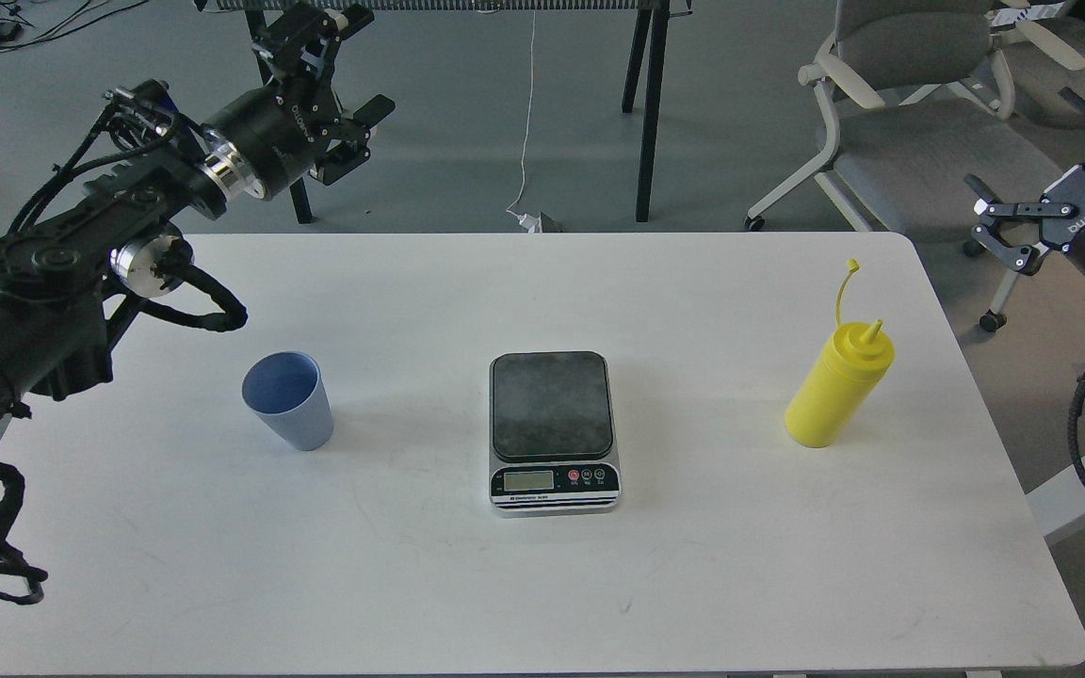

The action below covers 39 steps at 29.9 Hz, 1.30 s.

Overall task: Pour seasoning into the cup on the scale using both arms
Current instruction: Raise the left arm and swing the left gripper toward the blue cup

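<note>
The light blue ribbed cup (288, 403) stands upright on the white table (542, 584), left of centre. In the middle sits the scale (552, 405), its dark platform bare. The seasoning, a yellow squeeze bottle (836, 386), stands upright at the right with its cap strap sticking up. My left gripper (354, 68) hangs open beyond the table's far left edge, well above and behind the cup. Off the table's right side, my right gripper (1037, 162) is open too, raised behind and to the right of the bottle. Neither gripper holds anything.
A grey office chair (919, 132) stands behind the table's far right corner, close to the right gripper. Black legs of another table (646, 104) and a white cable (526, 141) are on the floor beyond the far edge.
</note>
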### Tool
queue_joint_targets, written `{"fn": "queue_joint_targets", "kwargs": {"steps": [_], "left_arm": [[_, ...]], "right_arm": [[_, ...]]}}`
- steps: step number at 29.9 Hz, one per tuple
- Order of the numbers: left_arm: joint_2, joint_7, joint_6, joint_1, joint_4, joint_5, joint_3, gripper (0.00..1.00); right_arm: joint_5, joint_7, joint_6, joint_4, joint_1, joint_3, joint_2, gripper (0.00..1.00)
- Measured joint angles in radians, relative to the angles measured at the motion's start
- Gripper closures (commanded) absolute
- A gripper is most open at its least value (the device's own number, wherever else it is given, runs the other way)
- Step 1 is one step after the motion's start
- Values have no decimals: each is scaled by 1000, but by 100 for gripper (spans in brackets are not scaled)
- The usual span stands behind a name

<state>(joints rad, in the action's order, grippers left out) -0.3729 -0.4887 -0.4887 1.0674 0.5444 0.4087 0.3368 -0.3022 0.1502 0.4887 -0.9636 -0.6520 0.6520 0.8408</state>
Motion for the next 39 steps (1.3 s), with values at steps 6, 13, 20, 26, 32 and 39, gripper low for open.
{"fn": "queue_joint_targets", "kwargs": {"steps": [6,13,20,26,32,39], "left_arm": [[0,0,0,4,0,-1,0,0],[-1,0,0,18,0,-14,13,0],[-6,0,0,75,-23,-65,37,0],[28,0,0,95,-120,-72,42,0],[-4,0,0,108,-120,-24,27,0],[-109,0,0,242,-35,430,16,0]], "right_arm": [[0,0,0,0,0,0,-4,1],[1,0,0,0,0,0,-6,1],[1,0,0,1,0,0,-12,1],[2,0,0,1,2,0,-34,1],[3,0,0,2,1,0,-52,1],[3,0,0,4,0,0,-56,1]]}}
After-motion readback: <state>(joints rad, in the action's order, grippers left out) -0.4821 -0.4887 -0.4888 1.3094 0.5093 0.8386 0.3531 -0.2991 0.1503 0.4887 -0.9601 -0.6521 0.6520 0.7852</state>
